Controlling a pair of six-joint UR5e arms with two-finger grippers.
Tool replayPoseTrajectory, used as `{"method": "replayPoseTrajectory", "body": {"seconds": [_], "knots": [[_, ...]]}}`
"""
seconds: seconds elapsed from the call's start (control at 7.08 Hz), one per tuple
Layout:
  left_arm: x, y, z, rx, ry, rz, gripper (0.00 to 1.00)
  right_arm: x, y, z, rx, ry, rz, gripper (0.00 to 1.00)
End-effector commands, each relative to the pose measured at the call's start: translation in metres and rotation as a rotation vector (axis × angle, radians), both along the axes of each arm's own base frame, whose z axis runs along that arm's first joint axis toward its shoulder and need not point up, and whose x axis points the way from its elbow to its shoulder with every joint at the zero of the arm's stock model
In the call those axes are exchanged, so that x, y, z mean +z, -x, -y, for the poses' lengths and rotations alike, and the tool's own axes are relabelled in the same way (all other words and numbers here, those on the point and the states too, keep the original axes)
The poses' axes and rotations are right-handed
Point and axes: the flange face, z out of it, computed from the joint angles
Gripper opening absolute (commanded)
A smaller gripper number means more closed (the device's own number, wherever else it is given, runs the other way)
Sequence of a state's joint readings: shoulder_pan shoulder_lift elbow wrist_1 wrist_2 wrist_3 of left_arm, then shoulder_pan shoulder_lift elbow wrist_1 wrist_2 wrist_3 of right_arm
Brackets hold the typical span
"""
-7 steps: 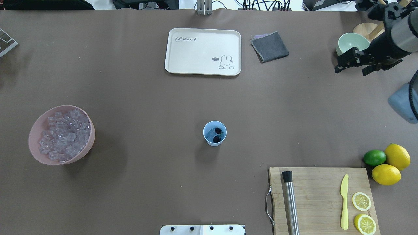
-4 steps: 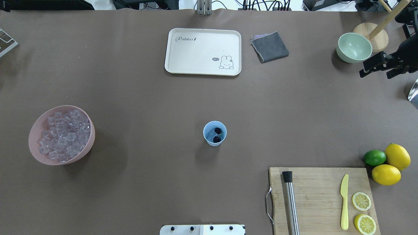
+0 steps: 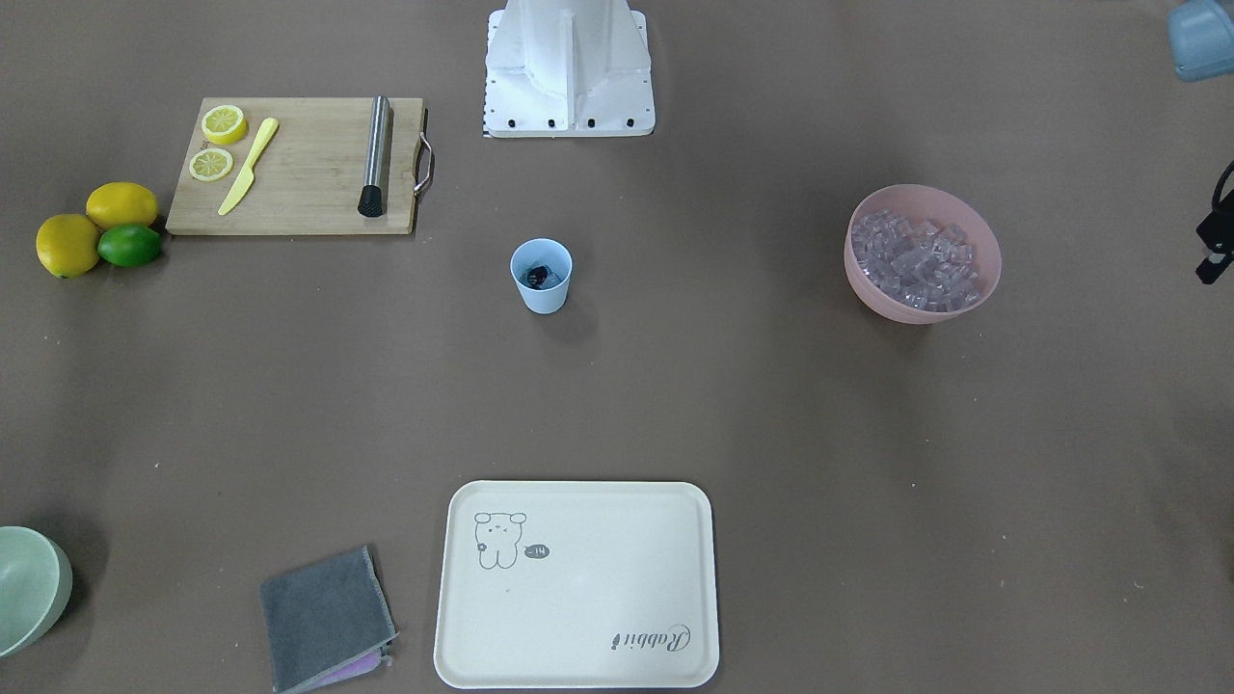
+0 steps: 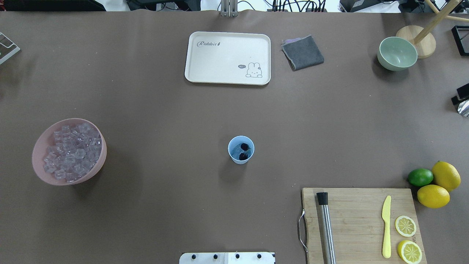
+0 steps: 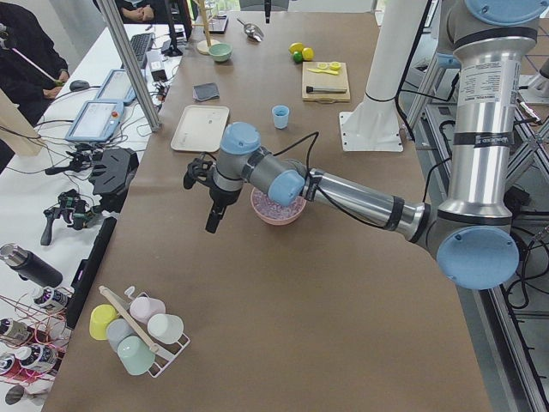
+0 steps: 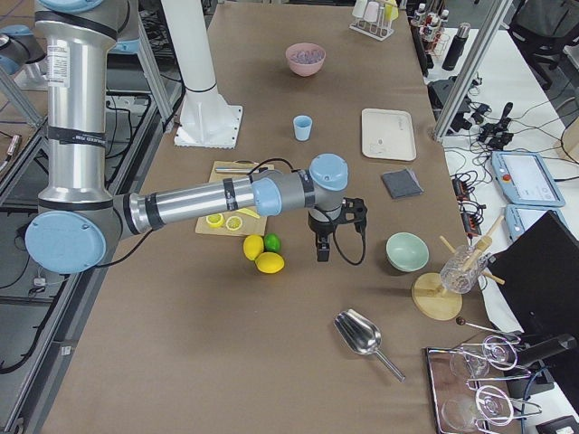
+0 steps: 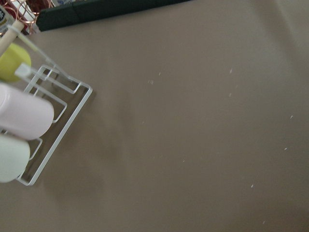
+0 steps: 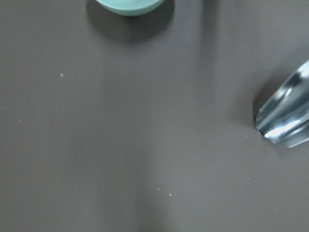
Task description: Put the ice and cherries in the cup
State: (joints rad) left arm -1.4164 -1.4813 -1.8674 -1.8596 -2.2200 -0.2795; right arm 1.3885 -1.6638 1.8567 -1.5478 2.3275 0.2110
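Note:
The light-blue cup (image 4: 240, 149) stands upright mid-table, also in the front-facing view (image 3: 541, 275). The dark cherries (image 4: 244, 152) lie inside it on something pale that I cannot make out. The ice (image 4: 71, 152) fills the pink bowl (image 4: 101, 161) at the left. My left gripper (image 5: 211, 225) hangs over the table beyond the pink bowl, far from the cup. My right gripper (image 6: 321, 253) hangs near the lime, with only a sliver at the overhead view's right edge. Both are open. Neither wrist view shows fingers.
A cream tray (image 4: 228, 58), grey cloth (image 4: 302, 52) and pale green bowl (image 4: 397, 53) sit at the far side. A cutting board (image 4: 361, 223) with a knife, muddler and lemon slices, plus lemons (image 4: 433, 196) and a lime (image 4: 420, 177), sit near right. A metal scoop (image 6: 360, 333) lies past the right gripper.
My right arm has pulled back from beside the green bowl to the right, almost out of the overhead view. The cup, cherries and ice bowl have not moved.

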Motion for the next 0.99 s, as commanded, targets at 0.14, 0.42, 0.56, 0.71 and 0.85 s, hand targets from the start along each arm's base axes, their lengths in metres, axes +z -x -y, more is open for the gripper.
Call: {"method": "replayPoseTrajectory", "body": {"seconds": [0.14,0.42,0.56,0.71,0.85], "knots": [[0.074,0.071,-0.039,0.023,0.039,-0.039,0.98,0.011,-0.074,-0.011,0.019,-0.017,0.023,1.0],[0.085,0.081,-0.042,0.008,0.051,-0.039,0.98,0.021,-0.09,-0.014,-0.048,-0.026,0.016,1.0],[0.092,0.082,-0.05,0.003,0.066,-0.041,0.98,0.03,-0.093,-0.022,-0.046,-0.013,0.004,1.0],[0.111,0.083,-0.058,0.0,0.098,-0.032,0.98,0.038,-0.094,-0.028,-0.043,0.007,0.004,1.0],[0.113,0.083,-0.059,-0.002,0.1,-0.032,0.98,0.046,-0.093,-0.038,-0.04,0.027,0.004,1.0]]}}
